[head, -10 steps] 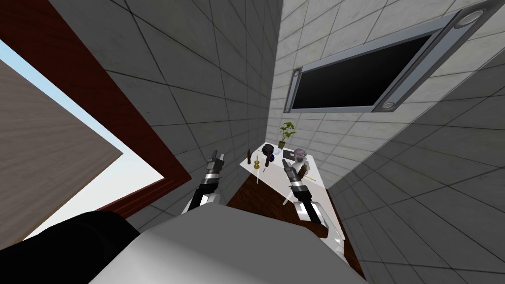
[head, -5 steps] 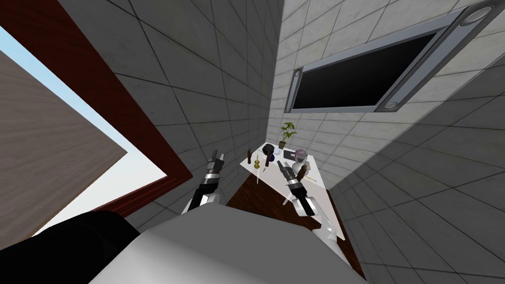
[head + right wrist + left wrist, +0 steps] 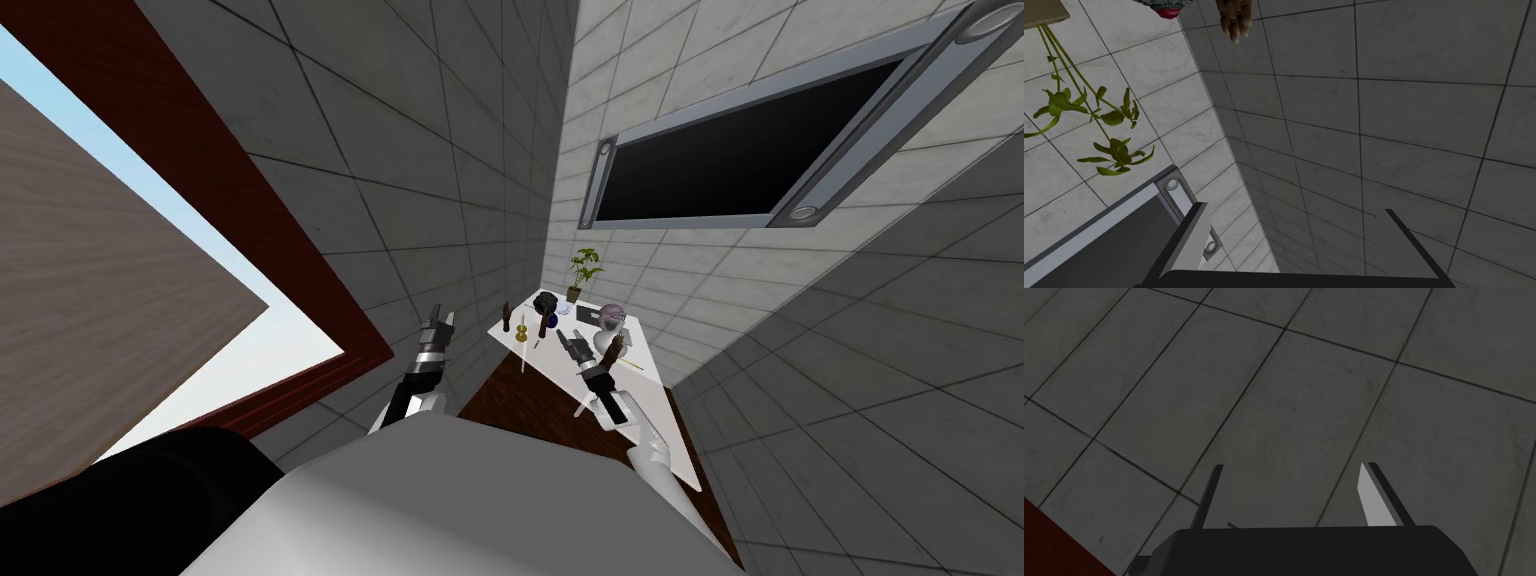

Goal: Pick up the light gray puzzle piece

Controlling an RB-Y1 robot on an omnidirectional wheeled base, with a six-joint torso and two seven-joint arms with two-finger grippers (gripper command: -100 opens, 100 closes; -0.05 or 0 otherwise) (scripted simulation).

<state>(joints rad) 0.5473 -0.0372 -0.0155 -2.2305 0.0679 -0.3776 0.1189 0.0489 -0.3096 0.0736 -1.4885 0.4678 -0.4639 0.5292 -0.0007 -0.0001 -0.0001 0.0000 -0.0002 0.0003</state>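
Clutter crowds the far end of the white table point(image 3: 662, 405); a potted plant point(image 3: 584, 268) stands at the table's far corner, a small brown wooden hand near its left edge, and other small things lie between. The light gray puzzle piece I cannot pick out for certain among them, it is too small to tell; I would guess it lies on the table's far half. The right gripper point(image 3: 571, 341) hangs above that part of the table, its two fingers spread wide with nothing between them. The left gripper point(image 3: 441, 320) is off the table's left side, equally wide apart and empty. Such a piece should be light, stiff and thin; lying flat it offers little edge and may skate on the smooth top. Pinching two opposite edges from above looks the surest hold, with care not to knock its neighbours.
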